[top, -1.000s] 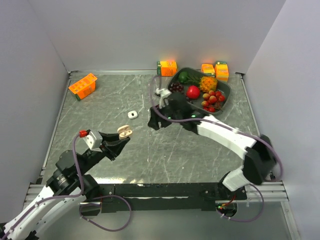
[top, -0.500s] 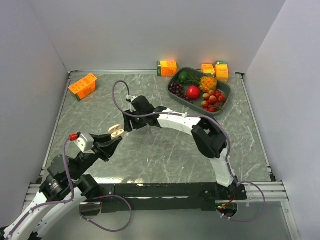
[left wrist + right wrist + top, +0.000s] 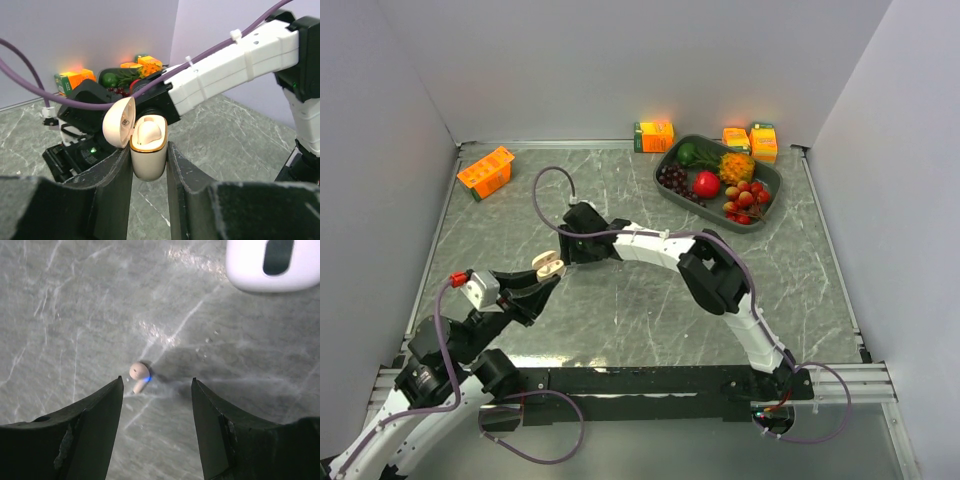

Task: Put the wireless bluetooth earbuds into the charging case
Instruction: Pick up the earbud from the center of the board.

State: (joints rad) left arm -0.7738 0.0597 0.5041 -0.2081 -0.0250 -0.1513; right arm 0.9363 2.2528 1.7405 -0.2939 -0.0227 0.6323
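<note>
Right fingers [image 3: 95, 425] hang spread over the beige earbud [image 3: 138, 374] on the table [image 3: 75, 315]; close off-centre and it could skid away. Left fingers [image 3: 115, 175] pinch the open beige case [image 3: 148, 150].

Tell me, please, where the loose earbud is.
Right wrist view: the earbud lies on the table just ahead of the right tool, below-left of a white case.

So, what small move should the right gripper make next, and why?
Probably lower straight down and close on the beige earbud: it lies on the table between the open fingers of the right gripper, while the left gripper holds the open beige case.
</note>
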